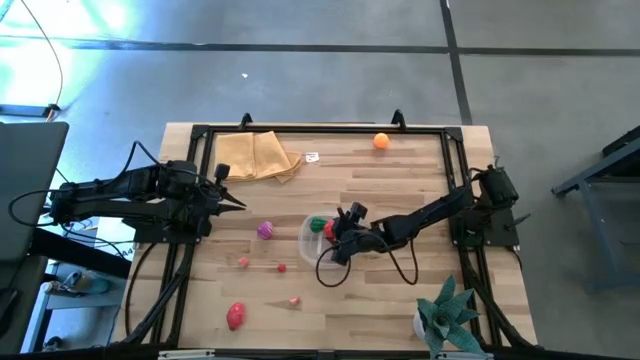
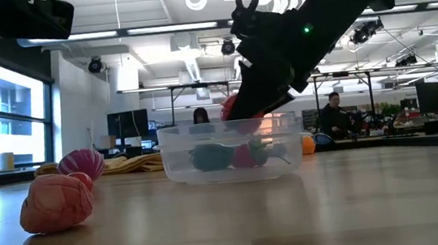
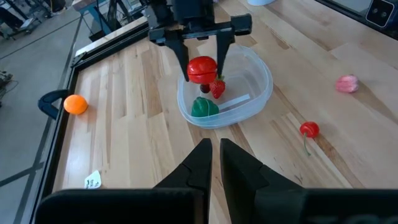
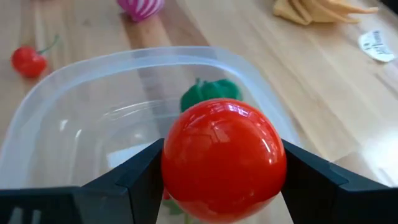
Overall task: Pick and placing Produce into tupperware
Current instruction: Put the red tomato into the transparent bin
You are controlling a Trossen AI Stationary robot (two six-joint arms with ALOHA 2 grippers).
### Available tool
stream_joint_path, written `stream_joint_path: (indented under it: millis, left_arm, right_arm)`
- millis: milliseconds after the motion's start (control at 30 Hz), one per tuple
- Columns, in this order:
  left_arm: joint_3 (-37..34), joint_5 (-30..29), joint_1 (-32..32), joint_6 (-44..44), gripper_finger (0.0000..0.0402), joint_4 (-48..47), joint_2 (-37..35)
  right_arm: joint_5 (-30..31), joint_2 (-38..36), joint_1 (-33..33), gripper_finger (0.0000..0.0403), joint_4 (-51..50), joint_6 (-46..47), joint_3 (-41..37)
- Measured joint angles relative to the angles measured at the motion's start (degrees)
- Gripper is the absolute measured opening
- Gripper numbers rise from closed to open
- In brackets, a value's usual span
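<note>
The clear tub (image 1: pixel 309 240) sits mid-table and holds a green toy (image 3: pixel 204 107) and a strawberry (image 3: pixel 217 89). My right gripper (image 3: pixel 203 62) hangs just over the tub's rim, shut on a glossy red tomato (image 4: pixel 224 158). Loose produce lies on the wood: an orange (image 1: pixel 381 141) near the far edge, a magenta piece (image 1: pixel 265 230), a cherry (image 1: pixel 282 267), small pink pieces (image 1: pixel 243 262) (image 1: pixel 294 299) and a red piece (image 1: pixel 236 316). My left gripper (image 1: pixel 236 204) waits shut at the table's left, pointing toward the tub. My right gripper pinches the red tomato across its widest part (image 4: pixel 177 155), one finger (image 3: pixel 181 59) on each side. The fingers come slanting down from the table's right. The tomato is lifted clear and sits just above the tub's rim (image 2: pixel 227 123), over the toys inside.
A tan folded cloth (image 1: pixel 258 155) lies at the far left, with a small white label (image 1: pixel 313 157) beside it. A spiky green potted plant (image 1: pixel 445 315) stands at the near right corner. A black frame (image 1: pixel 300 130) runs around the table. People sit in the room beyond.
</note>
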Motion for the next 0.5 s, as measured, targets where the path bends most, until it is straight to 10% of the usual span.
stream_joint_path:
  millis: [500]
  left_arm:
    - [0.00,0.01,0.00,0.00,0.0024,0.00,0.00]
  right_arm:
    - [0.45,1.64,-0.76,0.0248,-0.09,2.21,-0.02]
